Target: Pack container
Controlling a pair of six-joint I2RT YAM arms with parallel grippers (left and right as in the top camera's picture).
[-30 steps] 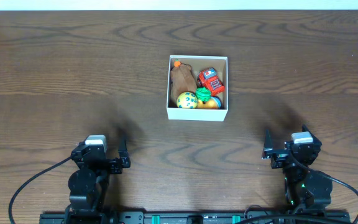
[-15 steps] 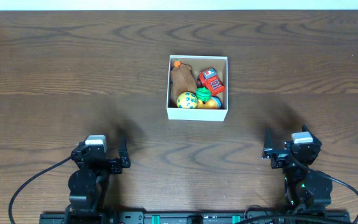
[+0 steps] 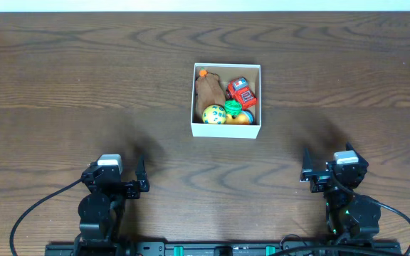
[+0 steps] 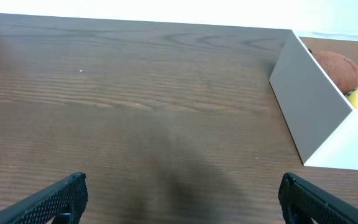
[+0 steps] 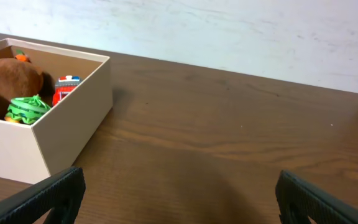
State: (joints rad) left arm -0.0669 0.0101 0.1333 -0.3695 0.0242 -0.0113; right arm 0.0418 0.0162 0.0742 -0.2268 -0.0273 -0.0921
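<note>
Dark wooden desk (image 3: 62, 85) holds our white, low-walled container (image 3: 225, 131) at its centre (tan inside, toys (image 3: 214, 114) within); we see left hand (image 4: 182, 190) and right hand (image 5: 179, 183) low at the near edge, both released, empty.

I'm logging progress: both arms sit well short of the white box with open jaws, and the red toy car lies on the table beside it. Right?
Not quite: the overhead view shows the red toy car inside the container, beside the brown plush. The rest holds: the left gripper and right gripper sit well short of it, jaws open.
</note>
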